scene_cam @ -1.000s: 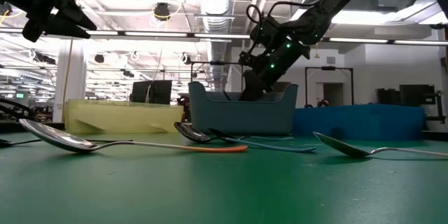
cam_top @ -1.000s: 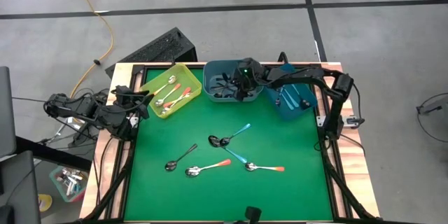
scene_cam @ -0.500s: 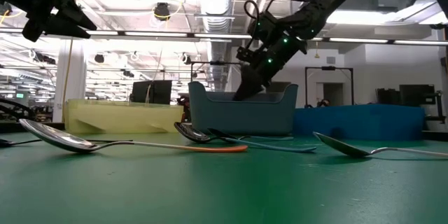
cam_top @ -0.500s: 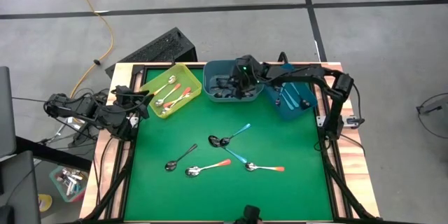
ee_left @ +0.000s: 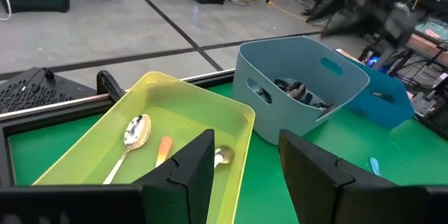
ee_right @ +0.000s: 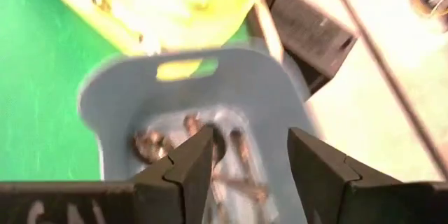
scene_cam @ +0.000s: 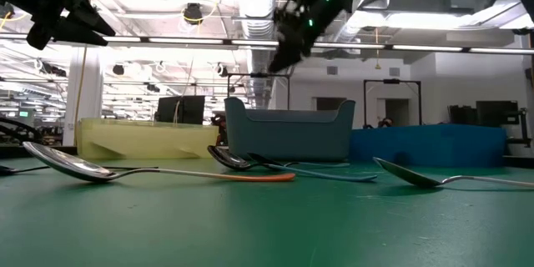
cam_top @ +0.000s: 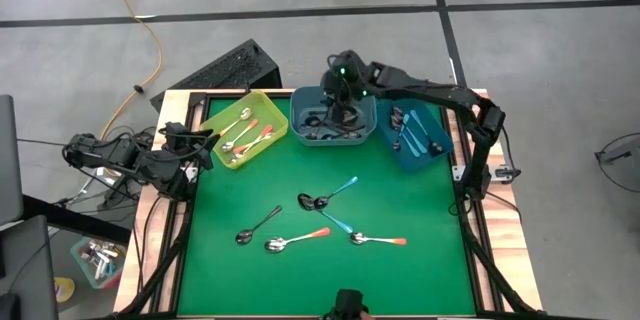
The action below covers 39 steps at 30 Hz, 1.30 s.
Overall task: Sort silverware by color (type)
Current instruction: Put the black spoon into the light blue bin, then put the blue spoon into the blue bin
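Observation:
Several spoons lie flat on the green mat: a dark one [cam_top: 258, 225], two orange-handled ones [cam_top: 297, 240] [cam_top: 378, 241], and two teal-handled ones [cam_top: 335, 192] with dark heads. The yellow bin [cam_top: 242, 128] holds orange-handled spoons [ee_left: 133, 134], the grey-blue bin [cam_top: 333, 115] dark spoons [ee_right: 210, 143], and the blue bin [cam_top: 415, 132] teal ones. My right gripper [ee_right: 248, 140] hangs open above the grey-blue bin, with nothing between its fingers. My left gripper [ee_left: 245, 147] waits open at the table's left edge, near the yellow bin.
The three bins stand in a row along the far edge. A wooden frame [cam_top: 480, 210] borders the mat. A black keyboard-like box [cam_top: 225, 68] lies behind the yellow bin. The mat's nearest part [cam_top: 320, 280] is bare.
My right gripper has risen out of the grey-blue bin and now hangs well above its rim, shifted slightly toward the far edge. The spoons on the mat have not moved.

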Tool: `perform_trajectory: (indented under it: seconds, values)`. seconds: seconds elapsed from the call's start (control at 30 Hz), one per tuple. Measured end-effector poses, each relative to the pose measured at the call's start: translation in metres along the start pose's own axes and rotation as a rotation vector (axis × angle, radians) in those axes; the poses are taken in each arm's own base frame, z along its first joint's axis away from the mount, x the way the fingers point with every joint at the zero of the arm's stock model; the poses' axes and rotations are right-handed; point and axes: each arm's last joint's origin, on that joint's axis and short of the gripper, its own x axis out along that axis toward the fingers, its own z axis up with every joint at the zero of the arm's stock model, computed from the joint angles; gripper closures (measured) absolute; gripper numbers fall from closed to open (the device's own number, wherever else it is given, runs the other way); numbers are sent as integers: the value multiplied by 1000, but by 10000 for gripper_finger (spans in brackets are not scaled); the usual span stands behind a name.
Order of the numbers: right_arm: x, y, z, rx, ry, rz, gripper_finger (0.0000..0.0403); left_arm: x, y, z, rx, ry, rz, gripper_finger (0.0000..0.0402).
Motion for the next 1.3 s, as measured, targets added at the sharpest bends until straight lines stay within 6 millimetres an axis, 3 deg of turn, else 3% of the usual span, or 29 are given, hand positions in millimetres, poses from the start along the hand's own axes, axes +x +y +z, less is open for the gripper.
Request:
perform_trajectory:
  seconds: [0.2, 0.37, 0.5, 0.77, 0.93, 1.1, 1.3]
  values:
    - [-49, -15, 51, -43, -113, -41, 213, 0, 0, 0, -2, 0, 0, 258]
    - [-116, -22, 88, -99, -188, -71, 216, 0, 0, 0, -3, 1, -1, 258]
    - [-176, -20, 103, -129, -260, -91, 216, 0, 0, 0, 6, 1, -1, 258]
    - [-301, 1, 73, -114, -468, -135, 216, 0, 0, 0, 9, 3, -2, 258]
    - [-350, 12, 44, -37, -476, -113, 216, 0, 0, 0, 0, 12, -9, 258]
    - [-364, 25, 16, -1, -399, -55, 216, 0, -1, -2, -20, 64, -50, 258]
    - [-344, 39, -13, 7, -377, -5, 216, 0, -2, -3, -27, 100, -78, 258]
